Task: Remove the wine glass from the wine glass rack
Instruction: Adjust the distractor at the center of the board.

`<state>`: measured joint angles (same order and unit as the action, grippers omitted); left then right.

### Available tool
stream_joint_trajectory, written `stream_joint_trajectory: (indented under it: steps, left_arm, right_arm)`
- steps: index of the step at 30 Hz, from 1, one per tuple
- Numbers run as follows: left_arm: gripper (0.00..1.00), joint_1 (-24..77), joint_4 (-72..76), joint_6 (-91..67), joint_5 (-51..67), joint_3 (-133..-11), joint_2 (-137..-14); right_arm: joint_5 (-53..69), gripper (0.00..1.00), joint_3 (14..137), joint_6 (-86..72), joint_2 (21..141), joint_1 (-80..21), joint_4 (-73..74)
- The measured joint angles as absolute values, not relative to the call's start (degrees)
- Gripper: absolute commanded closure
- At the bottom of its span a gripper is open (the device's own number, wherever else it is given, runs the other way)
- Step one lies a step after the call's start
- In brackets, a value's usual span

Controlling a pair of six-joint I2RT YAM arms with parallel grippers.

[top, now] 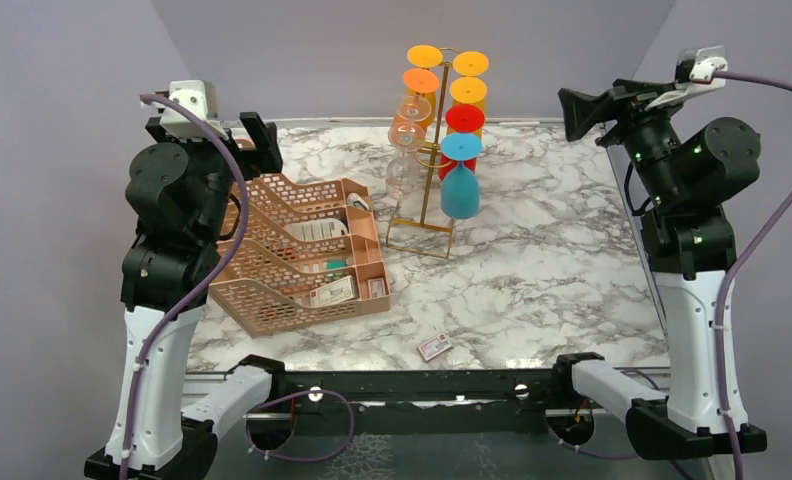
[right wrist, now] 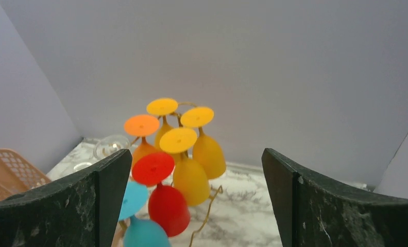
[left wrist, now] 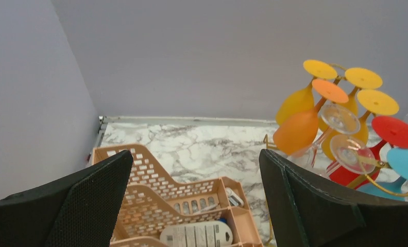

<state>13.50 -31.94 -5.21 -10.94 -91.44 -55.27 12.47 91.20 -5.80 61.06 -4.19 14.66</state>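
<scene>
Fingers (left wrist: 73, 206) apart on both arms, peach tray (top: 272, 200) beside gold rack (top: 425, 205)

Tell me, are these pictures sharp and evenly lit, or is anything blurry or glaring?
Top external: soft, even light, sharp, only faint shadows on the marble table; the clear glasses nearly vanish against it. Left wrist: the left gripper's fingers loom dark at the bottom, coloured glasses crisp. Right wrist: the right gripper's fingers dim, slightly soft; no glare.

Walled in on three sides by plain lavender-grey panels (top: 302, 50), floored with a white-and-grey marbled surface (top: 552, 260), softly and evenly lit.
</scene>
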Motion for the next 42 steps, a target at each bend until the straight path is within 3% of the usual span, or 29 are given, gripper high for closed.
stream_joint_trajectory:
  steps: [8, 18, 24, 42]
  left_arm:
    - [0.04, 12.32, -30.72, -8.19, -6.24, -76.60, -50.04]
    - [0.08, 10.61, -29.17, -14.06, 15.86, -55.68, -44.14]
    - [0.15, 13.13, -28.97, -19.07, 26.24, -45.41, -43.81]
    - [0.25, 45.91, -19.03, -36.69, 13.15, -40.69, -63.88]
  right_arm:
    - [11.18, 0.01, 74.52, -10.74, 53.25, -6.15, 16.14]
    - [10.09, 0.01, 50.81, -19.38, 36.97, -9.13, 20.49]
    - [8.14, 0.01, 44.71, -24.27, 30.65, -10.17, 24.08]
    - [2.22, 0.01, 39.29, -32.49, 27.33, -10.94, 30.13]
